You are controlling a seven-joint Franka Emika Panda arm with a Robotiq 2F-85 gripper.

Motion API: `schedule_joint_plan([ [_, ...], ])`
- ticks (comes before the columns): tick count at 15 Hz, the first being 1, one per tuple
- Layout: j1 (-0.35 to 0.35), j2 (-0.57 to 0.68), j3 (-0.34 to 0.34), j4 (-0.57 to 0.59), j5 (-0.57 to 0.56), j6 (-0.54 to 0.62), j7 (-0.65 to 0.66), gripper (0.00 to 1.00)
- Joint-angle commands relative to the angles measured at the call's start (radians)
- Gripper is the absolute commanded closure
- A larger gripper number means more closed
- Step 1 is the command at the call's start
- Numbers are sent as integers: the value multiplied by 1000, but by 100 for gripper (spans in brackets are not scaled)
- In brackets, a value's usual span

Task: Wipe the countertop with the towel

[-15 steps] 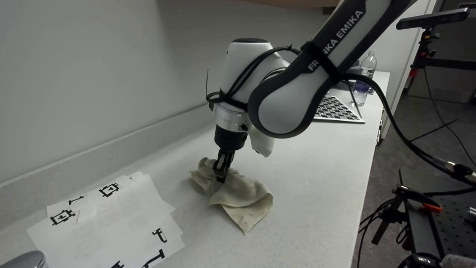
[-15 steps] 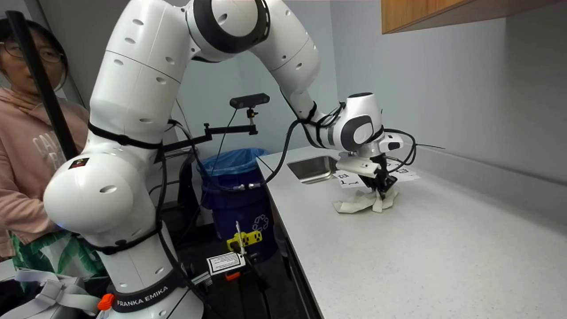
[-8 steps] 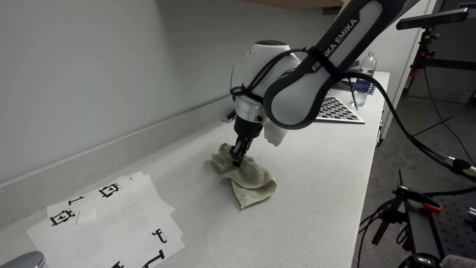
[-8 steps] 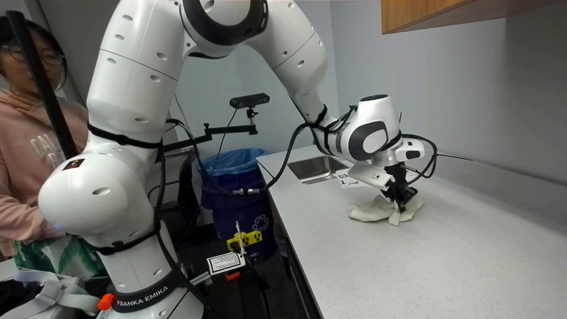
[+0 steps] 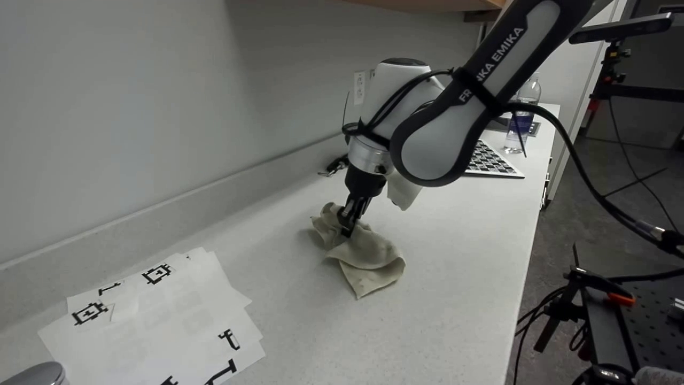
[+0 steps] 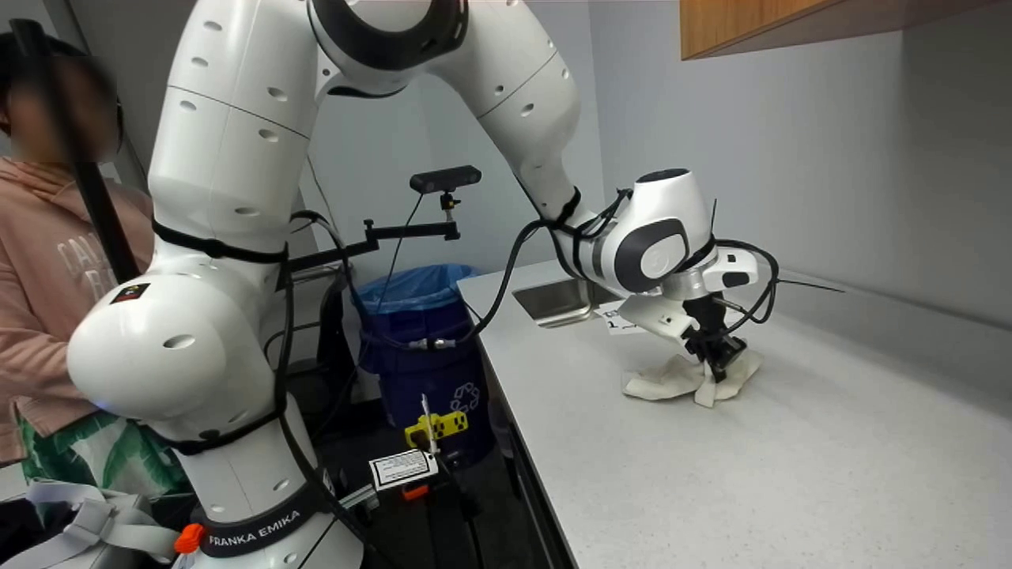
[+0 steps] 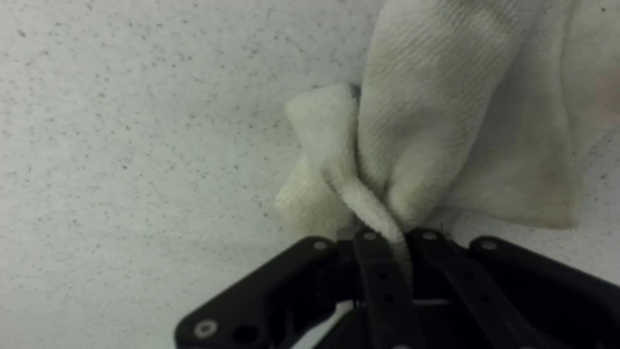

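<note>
Wrist view: gripper (image 7: pixel 400 240) pinches fuzzy, folded towel (image 7: pixel 431 92) on speckled countertop (image 7: pixel 145 160).

I find my claw (image 7: pixel 399 237) matt and smooth, its screws (image 7: pixel 206 328) metal. The towel (image 7: pixel 431 97) is matt, ribbed cloth, rough in nap. Tabletop (image 6: pixel 759 474): smooth, finely speckled. Sink (image 6: pixel 553 302): polished metal. Cabinet (image 6: pixel 747 25): smooth, grained wood. Sheets (image 5: pixel 176 315): matt paper. Bin bag (image 6: pixel 413 289): thin, glossy plastic.

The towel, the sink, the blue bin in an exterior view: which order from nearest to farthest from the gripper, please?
1. Towel, pinched in the gripper.
2. Sink, left of the gripper in this view.
3. Blue bin, farther left, off the countertop.
</note>
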Motion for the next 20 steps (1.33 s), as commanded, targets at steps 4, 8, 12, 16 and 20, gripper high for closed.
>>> schedule_joint_plan([
  [4, 73, 6, 64, 55, -13, -52, -39, 98],
  [8, 106, 39, 137, 113, -17, -125, -104, 98],
  [12, 112, 68, 168, 154, -11, -188, -155, 98],
  [16, 94, 61, 138, 142, -9, -180, -149, 98],
  [20, 53, 27, 93, 88, 3, -144, -123, 98],
])
